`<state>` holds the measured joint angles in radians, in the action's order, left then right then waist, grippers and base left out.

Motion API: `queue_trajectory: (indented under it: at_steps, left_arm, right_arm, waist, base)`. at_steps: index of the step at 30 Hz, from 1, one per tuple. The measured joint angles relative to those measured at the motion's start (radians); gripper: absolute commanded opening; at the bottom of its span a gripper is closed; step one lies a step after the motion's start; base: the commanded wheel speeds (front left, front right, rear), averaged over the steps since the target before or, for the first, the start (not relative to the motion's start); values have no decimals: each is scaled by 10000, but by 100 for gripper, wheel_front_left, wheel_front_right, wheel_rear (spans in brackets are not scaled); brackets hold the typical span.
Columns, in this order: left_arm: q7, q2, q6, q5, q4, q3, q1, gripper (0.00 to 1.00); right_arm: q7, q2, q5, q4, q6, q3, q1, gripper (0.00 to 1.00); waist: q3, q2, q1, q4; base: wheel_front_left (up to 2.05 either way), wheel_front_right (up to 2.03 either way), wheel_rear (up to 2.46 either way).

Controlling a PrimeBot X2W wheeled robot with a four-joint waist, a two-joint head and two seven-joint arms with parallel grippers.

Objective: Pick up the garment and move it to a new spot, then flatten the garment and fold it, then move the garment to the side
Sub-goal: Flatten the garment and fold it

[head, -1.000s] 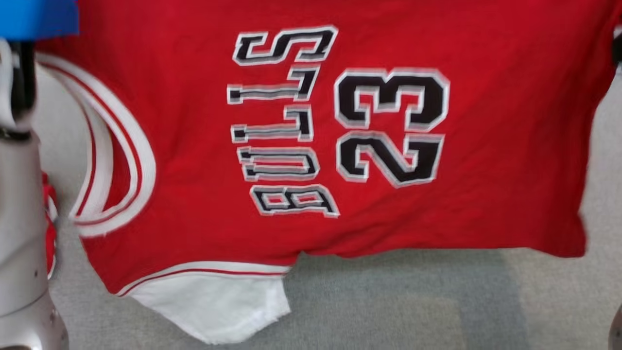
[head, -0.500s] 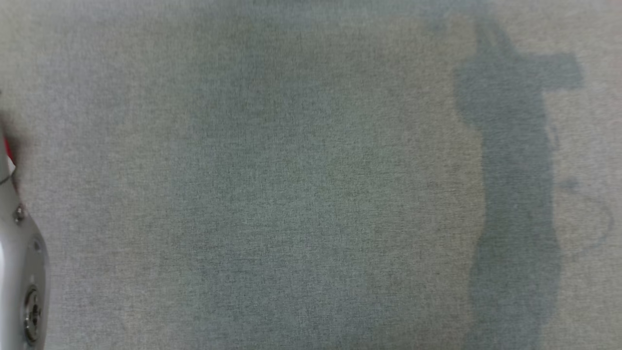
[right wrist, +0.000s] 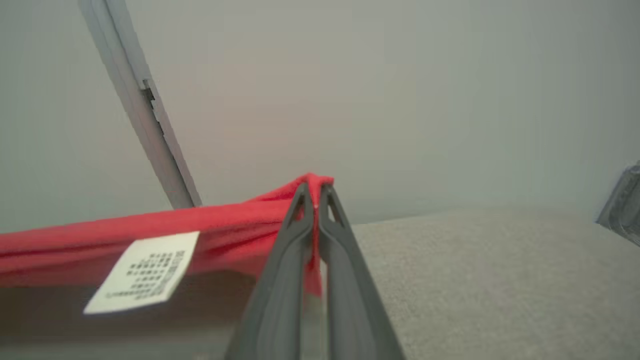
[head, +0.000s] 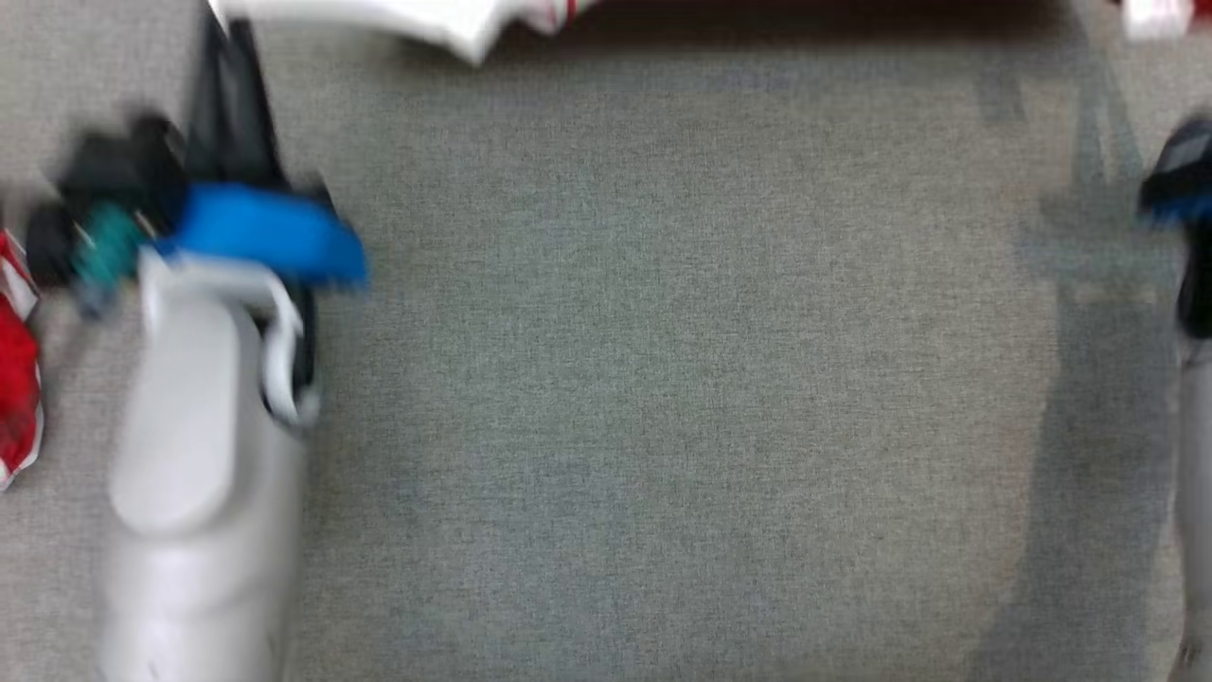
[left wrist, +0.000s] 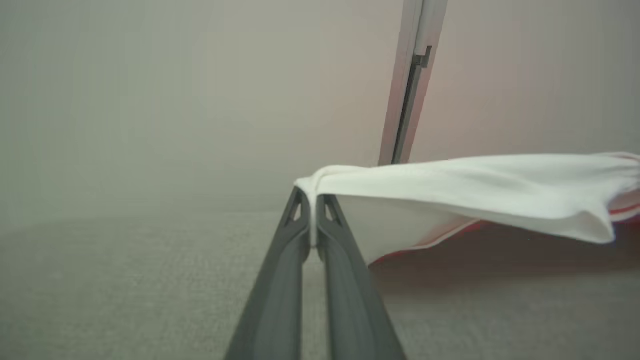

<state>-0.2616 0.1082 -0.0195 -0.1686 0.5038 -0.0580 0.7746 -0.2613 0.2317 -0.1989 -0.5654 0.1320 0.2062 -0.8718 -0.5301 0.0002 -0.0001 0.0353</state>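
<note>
The garment [head: 407,19] is a red jersey with white trim, stretched in the air along the top edge of the blurred head view. My left gripper [left wrist: 313,200] is shut on its white edge, and the white cloth [left wrist: 475,185] spreads away to the right above the surface. My right gripper [right wrist: 314,192] is shut on a red edge of the garment [right wrist: 150,232], from which a white care label [right wrist: 145,272] hangs. In the head view my left arm [head: 208,445] rises at the lower left and my right arm [head: 1188,237] shows at the right edge.
A grey cloth-covered surface [head: 663,379] lies under both arms. More red and white cloth [head: 14,379] shows at the left edge of the head view. A pale wall with an upright post [left wrist: 410,85] stands behind. A metal part [right wrist: 622,205] sits at the far right.
The head view has shifted: the jersey front filled it a second ago, then only grey surface showed. Now the garment lies along the top edge with both arms in view.
</note>
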Motion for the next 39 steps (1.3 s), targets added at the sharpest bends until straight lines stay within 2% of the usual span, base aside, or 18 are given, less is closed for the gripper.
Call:
queue_trajectory:
  at_steps: [2,8,20,30,39]
  left_arm:
    - [0,-127,-176,61,-125,-67,-1146,0]
    - [0,-372,-343,119,-127,36,-3595,0]
    - [-2,-617,-240,-155,357,-15,-6776,0]
    - [-2,-614,-79,-270,510,-4,-8674,0]
    - [-4,-598,-197,-261,-280,-313,-9231,0]
  right_arm:
    - [2,-182,-192,153,-2,102,1070,0]
    - [2,-656,-694,602,0,173,3557,0]
    - [2,-1081,-1246,616,0,71,6932,0]
    - [0,-1298,-1471,635,-2,-734,9026,0]
    - [-2,-1258,-1611,1064,-2,-1062,9650,0]
  waist:
    - [164,1,0,15]
    - [909,-1,0,91]
    - [3439,-6,-4,441]
    - [5177,-7,-3,302]
    - [5441,-4,0,-9]
  base:
    - [0,0,0]
    - [0,0,0]
    - [0,0,0]
    - [0,0,0]
    - [0,0,0]
